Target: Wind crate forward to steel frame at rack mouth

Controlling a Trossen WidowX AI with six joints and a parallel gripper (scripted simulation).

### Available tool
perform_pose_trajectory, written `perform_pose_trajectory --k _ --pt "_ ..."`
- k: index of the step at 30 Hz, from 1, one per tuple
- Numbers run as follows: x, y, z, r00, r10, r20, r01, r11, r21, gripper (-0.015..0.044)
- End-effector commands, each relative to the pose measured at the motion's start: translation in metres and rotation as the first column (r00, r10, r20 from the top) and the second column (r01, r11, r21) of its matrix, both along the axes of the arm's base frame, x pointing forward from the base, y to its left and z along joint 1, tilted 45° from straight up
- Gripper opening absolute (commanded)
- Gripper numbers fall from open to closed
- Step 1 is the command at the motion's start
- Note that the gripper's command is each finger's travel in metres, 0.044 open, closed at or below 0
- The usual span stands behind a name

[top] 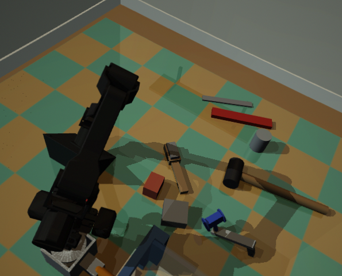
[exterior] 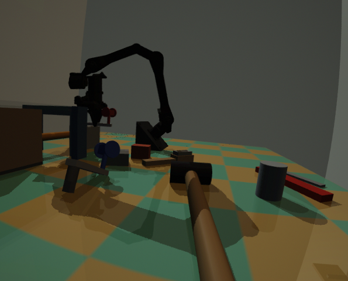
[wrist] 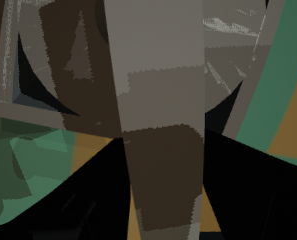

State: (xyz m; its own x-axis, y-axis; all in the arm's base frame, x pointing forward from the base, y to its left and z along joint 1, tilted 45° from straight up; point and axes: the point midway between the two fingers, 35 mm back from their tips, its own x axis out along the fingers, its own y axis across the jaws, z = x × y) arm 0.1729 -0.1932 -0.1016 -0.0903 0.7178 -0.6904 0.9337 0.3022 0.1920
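Observation:
My gripper is shut on the flat grey arm of the red-knobbed winch handle, its arm level. It is above the winch; the handle arm looks close to the winch's top. The key and hole are hidden, so I cannot tell if the key is seated. An orange strap runs from the winch toward the blue steel frame. A brown body behind the frame may be the crate; its front is not clear.
A blue-knobbed handle lies beyond the frame. A grey block, red block and small wooden-handled tool lie nearer the arm. A mallet, grey cylinder and red bar lie farther off.

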Motion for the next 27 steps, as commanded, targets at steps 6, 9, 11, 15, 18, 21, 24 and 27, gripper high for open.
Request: perform_pose_trajectory --k 6,9,11,15,18,21,24,27 --pt "0.0027 0.0032 -0.0024 0.999 -0.035 -0.032 0.035 0.999 -0.003 0.0" --pt "0.0028 0.0035 -0.0026 0.999 -0.039 -0.036 0.039 0.999 -0.003 0.0" --pt "0.0028 0.0035 -0.0026 0.999 -0.039 -0.036 0.039 0.999 -0.003 0.0" --pt "0.0027 0.0036 -0.0027 0.999 -0.04 -0.036 0.039 0.999 -0.003 0.0" --pt "0.0007 0.0031 -0.0031 1.0 -0.005 -0.004 0.005 1.0 -0.001 0.0" --pt "-0.0004 0.0029 -0.0034 1.0 0.011 0.011 -0.011 1.0 -0.001 0.0" --pt "-0.0003 0.003 -0.0034 1.0 0.011 0.012 -0.011 1.0 0.0 0.0" --pt "-0.0003 0.003 -0.0034 1.0 0.011 0.012 -0.011 1.0 0.0 0.0"
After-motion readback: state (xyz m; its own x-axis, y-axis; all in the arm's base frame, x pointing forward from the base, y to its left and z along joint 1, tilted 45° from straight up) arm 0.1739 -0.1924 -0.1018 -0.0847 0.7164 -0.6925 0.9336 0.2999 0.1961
